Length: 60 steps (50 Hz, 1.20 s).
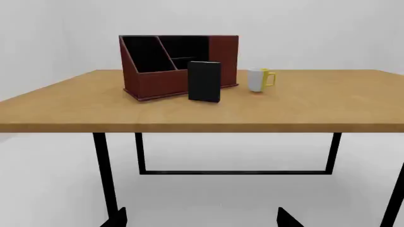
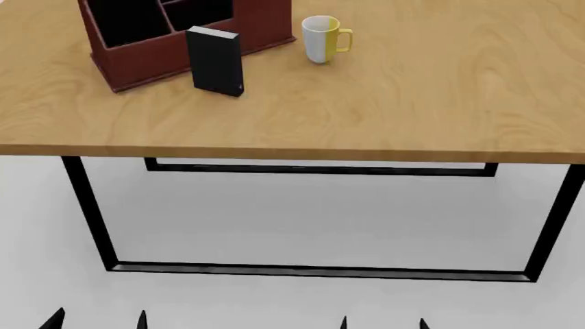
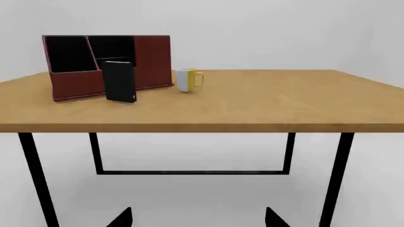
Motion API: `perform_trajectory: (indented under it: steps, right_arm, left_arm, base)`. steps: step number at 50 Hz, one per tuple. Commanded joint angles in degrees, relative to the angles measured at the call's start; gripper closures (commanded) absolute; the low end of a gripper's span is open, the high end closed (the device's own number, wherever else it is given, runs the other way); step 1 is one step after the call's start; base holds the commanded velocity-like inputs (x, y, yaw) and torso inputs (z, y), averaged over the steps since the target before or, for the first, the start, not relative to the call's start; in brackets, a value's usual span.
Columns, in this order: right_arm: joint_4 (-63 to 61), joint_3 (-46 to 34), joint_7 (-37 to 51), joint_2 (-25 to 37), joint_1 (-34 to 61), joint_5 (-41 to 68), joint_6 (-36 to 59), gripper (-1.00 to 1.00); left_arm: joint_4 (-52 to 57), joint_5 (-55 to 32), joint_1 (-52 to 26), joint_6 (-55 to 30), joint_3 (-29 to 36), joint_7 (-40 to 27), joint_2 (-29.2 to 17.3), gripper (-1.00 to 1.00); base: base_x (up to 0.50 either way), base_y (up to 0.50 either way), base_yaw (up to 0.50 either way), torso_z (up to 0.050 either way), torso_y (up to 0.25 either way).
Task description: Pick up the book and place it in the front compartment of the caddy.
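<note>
The red-brown caddy (image 2: 137,65), black-lined and partitioned, sits at the wooden table's (image 2: 439,103) far left. The matte black book (image 2: 216,60) stands upright just in front of it, well apart from both jaws, whose tips hang spread open below the table's near edge. A white-and-yellow mug (image 2: 322,38) stands beside the caddy.

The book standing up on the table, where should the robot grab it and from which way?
Probably by its top half, coming down from above, pinching the two flat covers. The book stands upright just in front of the caddy, so its upper edge is free, while the caddy's wall crowds the space behind it. The mug stands clear to one side.
</note>
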Motion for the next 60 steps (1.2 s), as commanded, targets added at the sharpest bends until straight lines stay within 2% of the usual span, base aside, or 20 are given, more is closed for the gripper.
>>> perform_trajectory:
  steps: [1,18,21,27,36,42,53,55,56,58,60]
  right_arm:
    - [-0.2,-1.8,1.8,1.4,0.0,0.0,0.1,-1.00]
    - [1.7,-4.6,4.3,3.1,1.7,3.9,0.3,-1.00]
    - [1.6,-4.6,4.6,3.5,1.8,4.6,0.9,-1.00]
    - [-6.5,-4.6,5.6,5.2,2.6,4.7,6.5,-1.00]
    - [-25.5,-3.8,7.9,7.5,7.4,5.7,22.0,-1.00]
    - [-40.2,-3.0,9.8,9.3,11.9,5.9,37.5,-1.00]
    - [-59.1,-2.1,12.3,10.8,20.5,7.3,60.1,-1.00]
    - [-60.0,-2.1,15.6,12.7,21.6,10.8,61.0,-1.00]
    - [-60.0,-2.4,20.5,15.5,22.2,16.3,60.8,-1.00]
    - [-60.0,-4.2,36.4,24.7,24.3,32.7,57.6,-1.00]
    - [-60.0,-6.5,46.2,30.1,26.4,42.3,55.3,-1.00]
  left_arm:
    - [0.0,-0.6,0.0,0.0,0.0,0.0,-0.6,-1.00]
    - [1.6,-2.8,0.6,-0.4,3.9,-3.5,-3.2,-1.00]
    - [5.6,-3.8,2.0,-2.2,3.9,-3.9,-3.6,-1.00]
    - [13.9,-5.6,1.5,-6.5,3.1,-5.0,-4.7,-1.00]
    - [26.6,-8.4,-5.4,-16.7,1.1,-7.1,-6.7,-1.00]
    - [38.6,-11.2,-10.1,-28.4,-0.9,-8.6,-9.1,-1.00]
    - [55.8,-18.5,-17.6,-47.3,-7.2,-12.0,-12.2,-1.00]
    - [58.4,-20.1,-19.1,-50.2,-8.7,-12.7,-12.5,-1.00]
    - [59.7,-21.8,-20.8,-52.3,-10.0,-13.3,-12.8,-1.00]
    - [60.0,-28.4,-23.5,-52.0,-10.5,-19.6,-16.7,-1.00]
    - [60.0,-35.8,-23.9,-49.6,-9.0,-27.6,-22.1,-1.00]
  base:
    - [0.00,0.00,0.00,0.000,0.000]
    - [0.00,0.00,0.00,0.000,0.000]
    - [0.00,0.00,0.00,0.000,0.000]
    - [0.00,0.00,0.00,0.000,0.000]
    - [0.00,0.00,0.00,0.000,0.000]
    - [0.00,0.00,0.00,0.000,0.000]
    - [0.00,0.00,0.00,0.000,0.000]
    - [0.00,0.00,0.00,0.000,0.000]
    - [0.00,0.00,0.00,0.000,0.000]
    - [0.00,0.00,0.00,0.000,0.000]
    - [0.00,0.00,0.00,0.000,0.000]
